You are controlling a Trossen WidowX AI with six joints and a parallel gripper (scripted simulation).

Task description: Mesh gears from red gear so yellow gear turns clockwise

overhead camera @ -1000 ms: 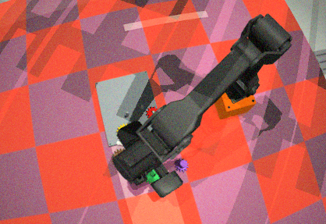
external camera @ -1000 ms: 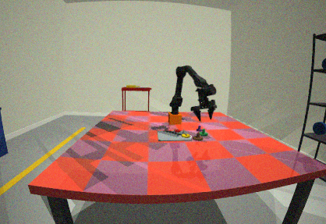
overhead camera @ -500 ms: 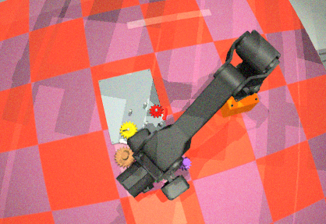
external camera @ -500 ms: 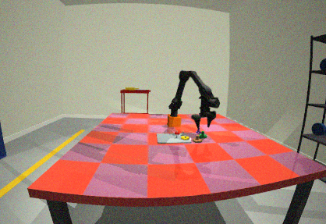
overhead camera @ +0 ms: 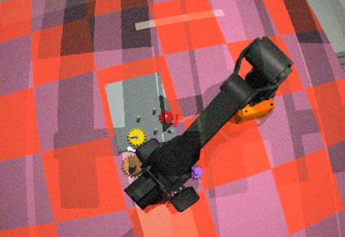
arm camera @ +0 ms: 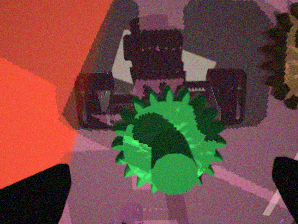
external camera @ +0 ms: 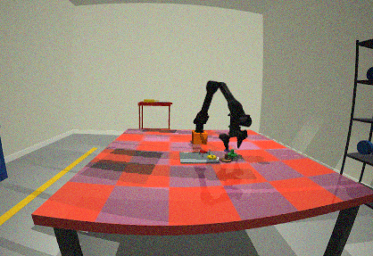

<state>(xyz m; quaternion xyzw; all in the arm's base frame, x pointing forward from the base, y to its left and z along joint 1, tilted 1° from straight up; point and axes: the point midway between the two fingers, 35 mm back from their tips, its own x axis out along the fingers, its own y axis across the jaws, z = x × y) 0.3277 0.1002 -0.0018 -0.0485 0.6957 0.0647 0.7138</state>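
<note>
the end effector (overhead camera: pixel 165 194) (external camera: pixel 233 147) (arm camera: pixel 172 171) is spread wide with nothing pinched in it, hanging above the desk (overhead camera: pixel 235 209) (external camera: pixel 192 203) just off the yellow-gear end of the grey board (overhead camera: pixel 136 97) (external camera: pixel 193 159). beneath it, off that end of the board, the loose green gear (external camera: pixel 232 154) (arm camera: pixel 210 142) stands on the desk, its round knob (arm camera: pixel 175 174) facing up between the fingers in the wrist view. the loose brown gear (overhead camera: pixel 128 163) (external camera: pixel 226 157) (arm camera: pixel 291 55) is just beside the board, close to its white arrow (overhead camera: pixel 131 149). the purple gear (overhead camera: pixel 196 173) lies apart from the board, on the arm-base side. on the board, the yellow gear (overhead camera: pixel 136 139) (external camera: pixel 211 157) sits near the end edge, and the red gear (overhead camera: pixel 166 119) (external camera: pixel 203 152) sits near the side edge by the red arrow (overhead camera: pixel 177 119). four bare pegs (overhead camera: pixel 154 111) show around and between these two. farther from the board are the orange base (overhead camera: pixel 257 111) (external camera: pixel 199 137) and, well beyond the desk, a red stand (external camera: pixel 154 103)
</note>
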